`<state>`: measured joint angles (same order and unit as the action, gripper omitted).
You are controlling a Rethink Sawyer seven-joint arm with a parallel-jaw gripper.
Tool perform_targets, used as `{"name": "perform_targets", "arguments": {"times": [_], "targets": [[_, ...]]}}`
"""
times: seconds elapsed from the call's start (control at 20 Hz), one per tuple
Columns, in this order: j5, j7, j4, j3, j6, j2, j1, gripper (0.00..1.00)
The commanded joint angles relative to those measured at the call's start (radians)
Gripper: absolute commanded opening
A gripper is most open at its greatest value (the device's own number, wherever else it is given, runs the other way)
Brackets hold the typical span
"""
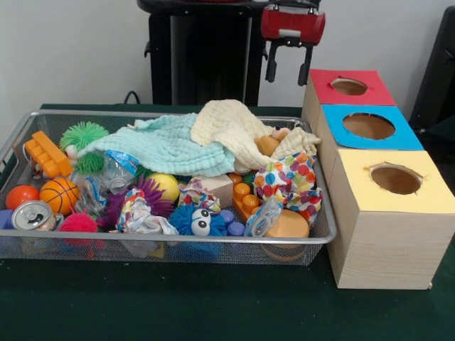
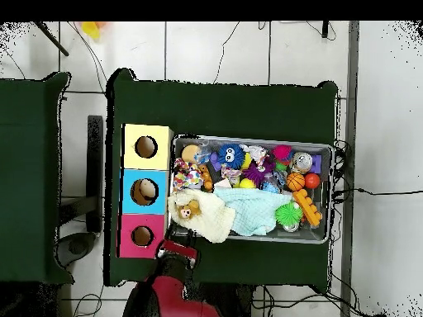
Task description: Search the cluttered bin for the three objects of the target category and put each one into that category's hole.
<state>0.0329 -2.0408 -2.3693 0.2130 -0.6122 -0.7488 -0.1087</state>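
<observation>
The gripper (image 1: 288,72) hangs spread and empty at the bin's (image 1: 323,231) one o'clock corner, beside the red hole (image 1: 349,86), since cloths (image 1: 202,138) bury candidate targets.

A table (image 1: 213,305) covered in dark green cloth is seen. A wire mesh bin (image 1: 170,249) is set on it, and a row of three wooden boxes (image 1: 377,234) is placed at the bin's 3 o'clock, just beside it.
</observation>
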Motion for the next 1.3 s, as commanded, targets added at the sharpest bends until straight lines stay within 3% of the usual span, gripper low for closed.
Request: {"name": "perform_targets", "arguments": {"times": [0.05,0.9,1.3], "targets": [[-0.049,-0.142,0.169,-0.054,-0.099,0.080,0.050,1.00],[-0.069,-0.154,0.218,-0.054,-0.183,0.175,0.061,1.00],[-0.086,-0.150,0.271,-0.069,-0.212,0.266,0.086,1.00]]}}
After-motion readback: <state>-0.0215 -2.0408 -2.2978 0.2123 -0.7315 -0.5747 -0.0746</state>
